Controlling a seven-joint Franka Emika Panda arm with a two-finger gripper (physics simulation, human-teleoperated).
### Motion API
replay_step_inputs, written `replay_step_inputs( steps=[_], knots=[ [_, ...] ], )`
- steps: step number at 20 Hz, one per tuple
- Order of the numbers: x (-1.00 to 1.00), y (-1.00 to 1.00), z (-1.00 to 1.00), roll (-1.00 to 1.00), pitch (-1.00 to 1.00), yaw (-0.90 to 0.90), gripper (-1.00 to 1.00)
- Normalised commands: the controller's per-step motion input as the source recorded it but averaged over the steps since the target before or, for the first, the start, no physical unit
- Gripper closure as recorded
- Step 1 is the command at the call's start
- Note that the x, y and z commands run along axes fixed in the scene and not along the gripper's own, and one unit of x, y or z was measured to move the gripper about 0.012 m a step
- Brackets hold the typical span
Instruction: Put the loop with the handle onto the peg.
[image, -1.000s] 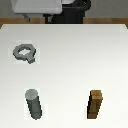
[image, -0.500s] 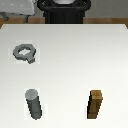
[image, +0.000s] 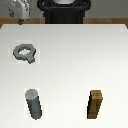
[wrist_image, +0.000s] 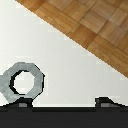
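Observation:
The loop with the handle (image: 24, 51) lies flat on the white table, a grey ring whose stub points toward the peg side. In the wrist view the loop (wrist_image: 24, 82) shows beside one fingertip (wrist_image: 22, 104). The peg (image: 33, 104), a dark grey upright cylinder, stands near the front on the exterior view's left. My gripper (image: 21, 11) hovers high at the back, beyond the loop and on the exterior view's left. Its fingers are spread wide in the wrist view, so the gripper (wrist_image: 64, 103) is open and holds nothing.
A brown wooden block (image: 96, 105) stands upright near the front on the exterior view's right. The robot's dark base (image: 65, 10) sits at the back edge of the table (image: 75, 60). Wooden floor (wrist_image: 95, 25) shows past the table edge.
The gripper has shifted from near the back middle toward the exterior view's left, closer to above the loop. The loop, peg and block have not moved.

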Motion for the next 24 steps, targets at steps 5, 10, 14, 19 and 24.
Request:
replay_step_inputs(
  steps=[5, 10, 14, 19, 24],
  knots=[
    [0.00, 0.00, 0.00, 0.00, 0.00, -1.00, -1.00],
    [0.00, 0.00, 0.00, 0.00, 0.00, -0.98, -1.00],
    [0.00, 0.00, 0.00, 0.00, 0.00, -1.00, -1.00],
    [0.00, 0.00, 0.00, 0.00, 0.00, -0.38, -1.00],
    [0.80, 0.00, 0.00, 0.00, 0.00, 0.00, -1.00]
  ],
)
